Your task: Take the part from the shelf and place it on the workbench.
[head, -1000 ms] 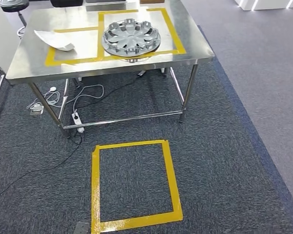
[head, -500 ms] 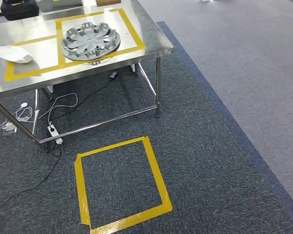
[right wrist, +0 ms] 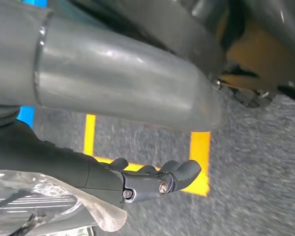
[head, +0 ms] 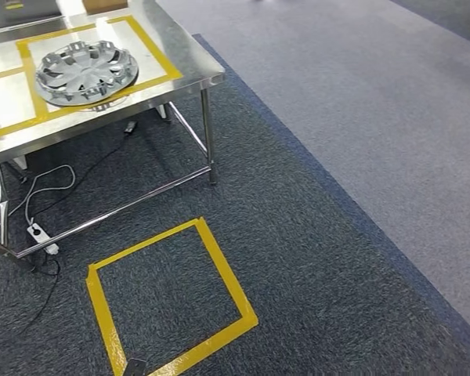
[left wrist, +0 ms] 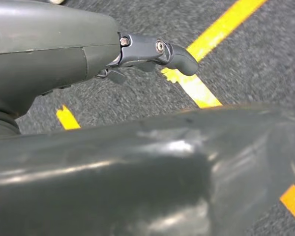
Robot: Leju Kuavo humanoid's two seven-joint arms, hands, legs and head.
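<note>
Part: a silver wheel cover point(head: 86, 72) is lying flat on the steel desk point(head: 185, 78), inside the right-hand yellow tape rectangle point(head: 156, 56) marked on the desktop — it is sitting toward the near edge of that frame.

Desk: it is standing at the upper left of the head view on thin metal legs, its near right corner jutting over the dark carpet point(head: 316, 258).

Under the desk: cables point(head: 49, 184) are trailing across the floor, and a white power strip point(head: 41, 235) is lying beside the lower crossbar.

Floor marking: a yellow tape square point(head: 168, 301) is lying on the dark carpet in front of the desk, well apart from the desk's legs.

Carpet: a lighter grey strip point(head: 363, 102) is running diagonally along the right side of the dark area.

Left hand: the left hand point(left wrist: 153, 51) is hanging above the carpet and yellow tape — its fingers are reaching out almost straight, with nothing between them.

Right hand: the right hand point(right wrist: 153, 179) is hanging over the yellow tape on the floor, its fingers extended and loosely together, gripping nothing.

Near the right hand: something pale and translucent point(right wrist: 45, 199) is showing next to the wrist, possibly plastic film; the view is too blurred to tell.
</note>
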